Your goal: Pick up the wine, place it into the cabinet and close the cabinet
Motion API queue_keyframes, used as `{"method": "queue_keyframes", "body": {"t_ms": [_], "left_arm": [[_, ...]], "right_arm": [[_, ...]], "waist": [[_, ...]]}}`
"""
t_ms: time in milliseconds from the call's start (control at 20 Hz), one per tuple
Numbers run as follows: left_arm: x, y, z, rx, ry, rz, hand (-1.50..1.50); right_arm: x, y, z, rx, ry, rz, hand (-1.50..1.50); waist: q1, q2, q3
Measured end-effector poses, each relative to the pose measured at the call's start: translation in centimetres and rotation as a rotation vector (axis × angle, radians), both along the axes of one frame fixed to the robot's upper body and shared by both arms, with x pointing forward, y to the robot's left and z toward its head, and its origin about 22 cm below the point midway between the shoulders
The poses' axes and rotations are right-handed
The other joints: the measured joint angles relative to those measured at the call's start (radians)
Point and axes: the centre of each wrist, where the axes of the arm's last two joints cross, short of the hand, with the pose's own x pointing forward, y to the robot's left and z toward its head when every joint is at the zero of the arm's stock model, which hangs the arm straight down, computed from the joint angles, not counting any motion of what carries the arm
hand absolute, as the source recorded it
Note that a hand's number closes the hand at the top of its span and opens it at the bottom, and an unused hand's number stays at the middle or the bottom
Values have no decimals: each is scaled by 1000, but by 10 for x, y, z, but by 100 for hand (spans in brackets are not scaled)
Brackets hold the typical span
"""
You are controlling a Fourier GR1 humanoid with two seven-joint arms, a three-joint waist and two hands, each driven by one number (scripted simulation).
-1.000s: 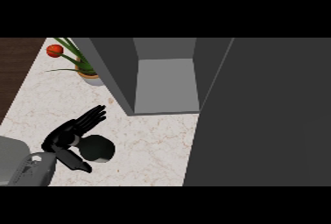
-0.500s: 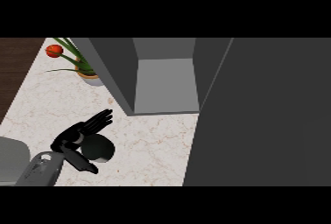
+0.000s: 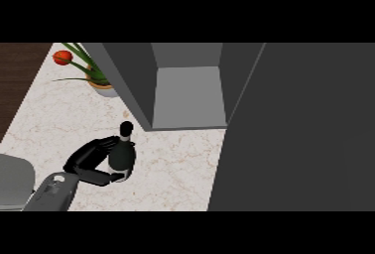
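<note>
- Where the counter (image 3: pixel 66 124) runs out along its left edge, a strip of dark wood floor (image 3: pixel 18 79) shows beside the pale marble.
- At the near left corner a grey forearm (image 3: pixel 51 194) comes up from the lower edge, ending in the black left hand (image 3: pixel 89 161).
- That hand is curled round the wine (image 3: pixel 121 155): fingers wrap the left side of the bottle's body and the thumb lies across its near side.
- The wine is a dark bottle, tilted so its neck and cap point toward the back of the counter; it sits over the near left part of the counter, just in front of the cabinet's open mouth. I cannot tell whether its base touches the marble.
- Toward the back left corner stands a plant (image 3: pixel 88 67) in a small pot, green leaves and one red flower, well apart from the hand.
- Right of the plant is the cabinet (image 3: pixel 187 94), grey inside, its compartment open toward the counter.
- The cabinet's door (image 3: pixel 300 129) is a broad dark panel swung out over the right side of the counter.
- The right hand is nowhere to be seen.
</note>
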Motion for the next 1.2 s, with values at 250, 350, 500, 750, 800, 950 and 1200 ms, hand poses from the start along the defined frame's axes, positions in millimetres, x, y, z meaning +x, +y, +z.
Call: {"method": "queue_keyframes", "body": {"t_ms": [250, 350, 500, 750, 800, 950, 1200], "left_arm": [[6, -5, 1, -15, -58, 16, 150], [8, -6, 3, -17, -87, 20, 150], [-2, -6, -5, -40, -131, 129, 150], [-27, -9, -22, -90, -192, 449, 150], [-31, -12, -25, -97, -209, 489, 150], [-41, -18, -27, -120, -237, 540, 150], [-53, -32, -25, -169, -224, 524, 150]], "right_arm": [[1, 0, 1, -2, -2, -1, -150], [0, -1, 1, -11, -2, -3, -150], [-1, -3, -1, -12, 1, -15, -150], [0, -5, -2, -14, 0, -33, -150], [0, -5, -2, -11, 4, -35, -150], [-3, -6, -5, -13, 14, -41, -150], [-7, -6, -9, -11, 19, -46, -150]], "waist": [[0, -1, 1], [1, -1, 2], [9, -4, 3], [25, -12, 6], [26, -12, 6], [29, -10, 6], [30, -8, 5]]}}
